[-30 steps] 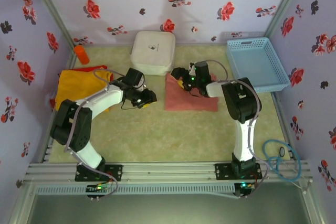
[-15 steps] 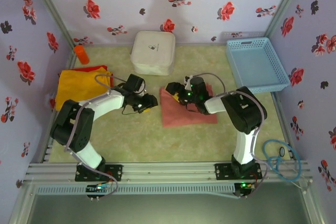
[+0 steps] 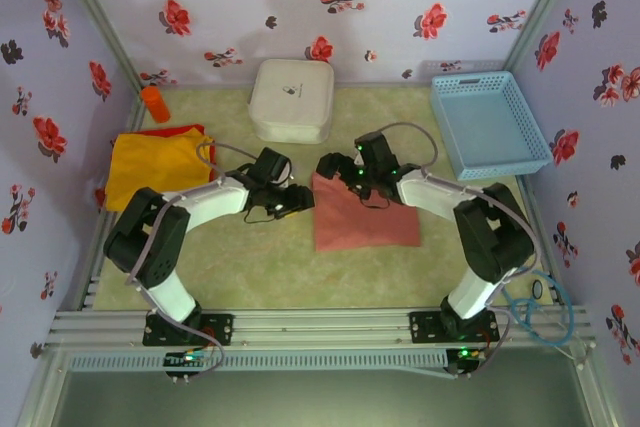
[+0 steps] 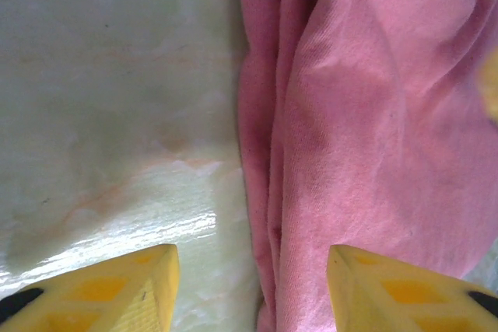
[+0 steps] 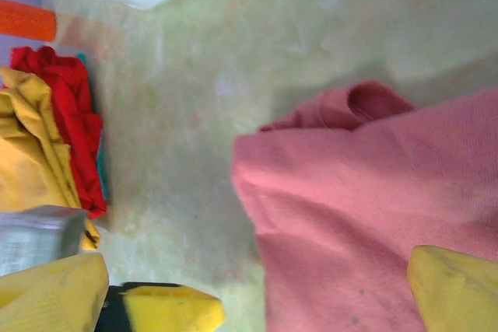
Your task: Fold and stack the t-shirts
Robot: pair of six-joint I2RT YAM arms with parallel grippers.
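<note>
The pink t-shirt (image 3: 365,215) lay folded in the middle of the table (image 3: 260,267), well apart from the yellow t-shirt (image 3: 160,165) on the left, which had a red one (image 3: 178,131) showing at its far edge. The left claw (image 3: 298,202) was spread across the pink shirt's left edge and held nothing. The right claw (image 3: 330,169) gaped wide over the far left corner. For a further fold or a carry to the pile, both claws probably needed to catch every layer and lift evenly, or the fold could fall open.
</note>
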